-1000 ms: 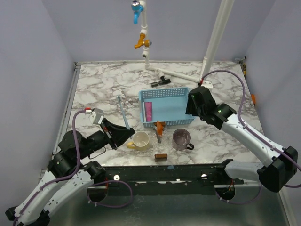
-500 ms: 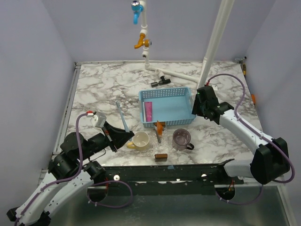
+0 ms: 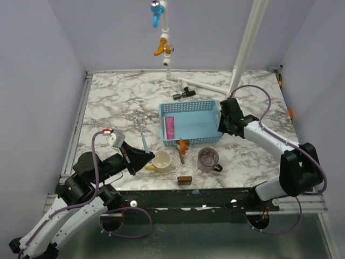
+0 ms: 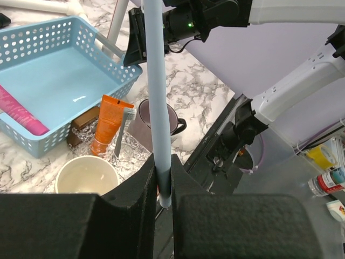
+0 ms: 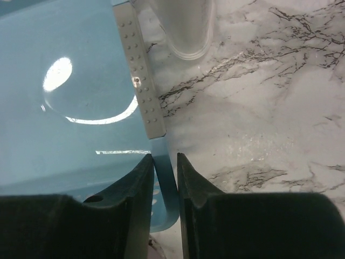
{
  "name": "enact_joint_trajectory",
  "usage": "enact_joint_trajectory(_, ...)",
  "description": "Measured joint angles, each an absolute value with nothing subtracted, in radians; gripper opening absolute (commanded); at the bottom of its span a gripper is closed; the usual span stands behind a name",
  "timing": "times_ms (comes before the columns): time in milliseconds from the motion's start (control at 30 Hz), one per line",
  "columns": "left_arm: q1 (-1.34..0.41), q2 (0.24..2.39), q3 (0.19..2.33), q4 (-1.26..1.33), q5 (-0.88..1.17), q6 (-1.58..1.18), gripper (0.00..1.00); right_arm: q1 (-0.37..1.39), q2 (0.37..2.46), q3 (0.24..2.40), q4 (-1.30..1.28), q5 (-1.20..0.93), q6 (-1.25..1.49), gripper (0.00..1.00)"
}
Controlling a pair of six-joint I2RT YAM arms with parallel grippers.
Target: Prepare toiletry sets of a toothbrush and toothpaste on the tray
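Right jaws shifted onto perforated blue tray (image 3: 188, 106) wall, clamped there, left jaws pinching slim smooth toothbrush (image 4: 153, 81)

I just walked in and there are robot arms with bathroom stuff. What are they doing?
The left gripper pinches a pale blue toothbrush by its end, beside the cream cup. The right gripper is clamped on the right wall of the blue tray. The orange toothpaste lies on the table by the tray's near side; only a pink tube is inside it.
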State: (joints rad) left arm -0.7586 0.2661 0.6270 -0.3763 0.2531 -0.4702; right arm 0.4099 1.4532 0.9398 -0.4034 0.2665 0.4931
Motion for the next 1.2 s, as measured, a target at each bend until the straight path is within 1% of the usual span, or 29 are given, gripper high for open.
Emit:
enact_joint_trajectory(67,-0.759,0.262,0.618,-0.376,0.255,-0.471,0.0,0.41,1.462,0.942,-0.404,0.266,0.493,0.15)
enact_joint_trajectory(167,-0.759,0.256,0.608,-0.377,0.257,-0.472,0.0,0.411,1.48,0.957,-0.402,0.246,0.491,0.1)
enact_joint_trajectory(467,-0.759,0.253,0.607,-0.376,0.258,-0.473,0.0,0.427,1.554,1.025,-0.386,0.175,0.501,0.07)
enact_joint_trajectory(633,-0.759,0.253,0.607,-0.376,0.26,-0.473,0.0,0.424,1.613,1.071,-0.338,0.099,0.476,0.07)
enact_joint_trajectory(767,-0.759,0.254,0.607,-0.376,0.261,-0.474,0.0,0.417,1.631,1.083,-0.318,0.085,0.475,0.08)
enact_joint_trajectory(800,-0.759,0.254,0.607,-0.375,0.261,-0.473,0.0,0.418,1.631,1.083,-0.317,0.084,0.475,0.09)
enact_joint_trajectory(867,-0.759,0.256,0.607,-0.374,0.261,-0.474,0.0,0.418,1.632,1.083,-0.314,0.081,0.477,0.18)
enact_joint_trajectory(933,-0.759,0.258,0.607,-0.372,0.262,-0.474,0.0,0.418,1.632,1.083,-0.314,0.08,0.479,0.22)
enact_joint_trajectory(1000,-0.759,0.259,0.607,-0.368,0.262,-0.474,0.0,0.418,1.632,1.083,-0.313,0.08,0.481,0.3)
enact_joint_trajectory(1200,-0.759,0.277,0.607,-0.36,0.262,-0.479,0.0,0.418,1.615,1.083,-0.316,0.083,0.476,0.47)
